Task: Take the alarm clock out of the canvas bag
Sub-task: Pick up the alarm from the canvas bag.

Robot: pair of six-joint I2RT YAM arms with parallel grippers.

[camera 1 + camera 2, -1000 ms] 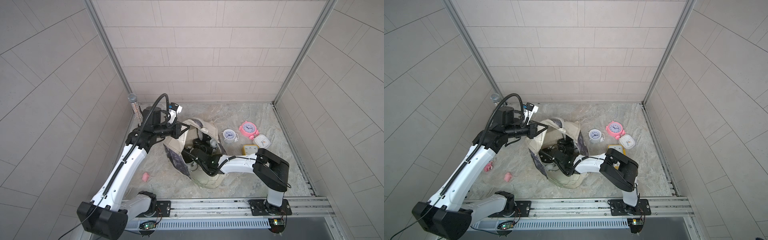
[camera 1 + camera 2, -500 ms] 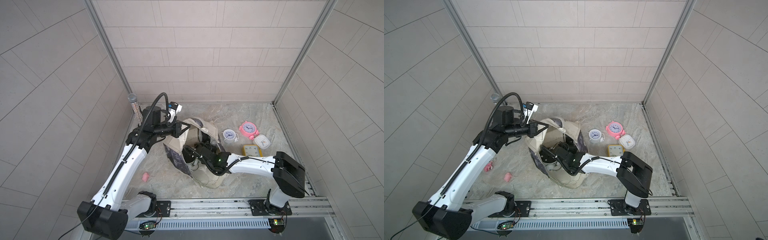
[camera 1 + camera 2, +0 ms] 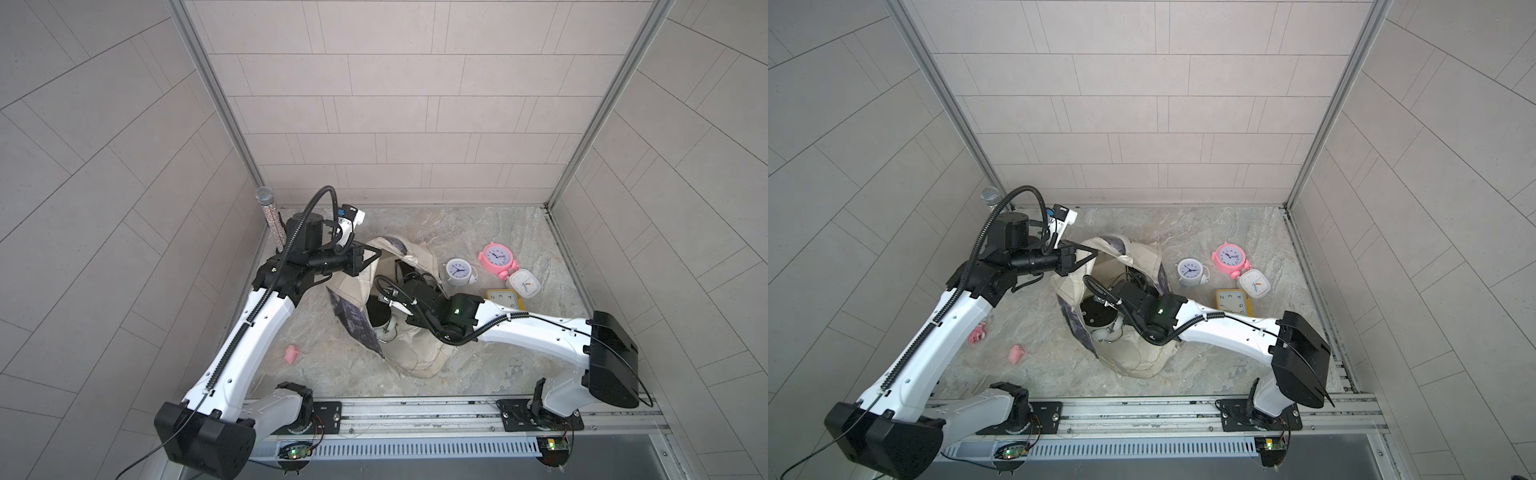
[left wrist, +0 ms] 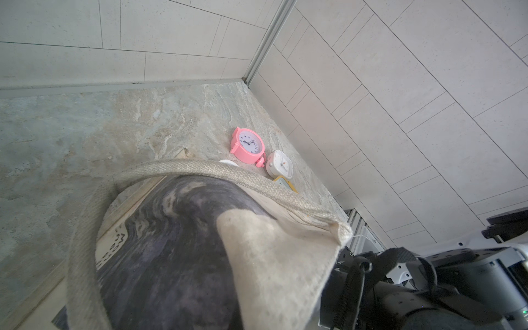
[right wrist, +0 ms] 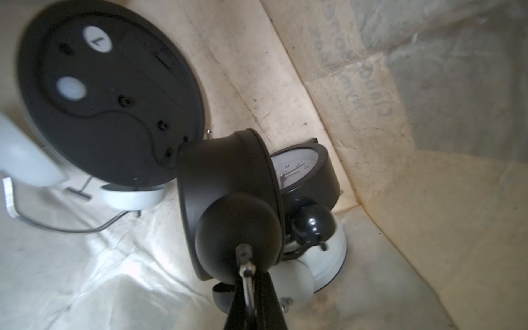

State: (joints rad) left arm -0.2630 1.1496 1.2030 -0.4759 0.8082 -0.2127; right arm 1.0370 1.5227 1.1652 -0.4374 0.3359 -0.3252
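Fingers (image 5: 261, 310) of my right gripper (image 5: 249, 285) pinch shut on the thin wire handle of a round, glossy black clock (image 5: 228, 200) with dome bells, deep inside the coarse cream bag (image 5: 414, 214). My left gripper (image 3: 369, 260) is closed on the bag's woven upper edge, its mouth gaping above the marbled table (image 3: 478, 232).
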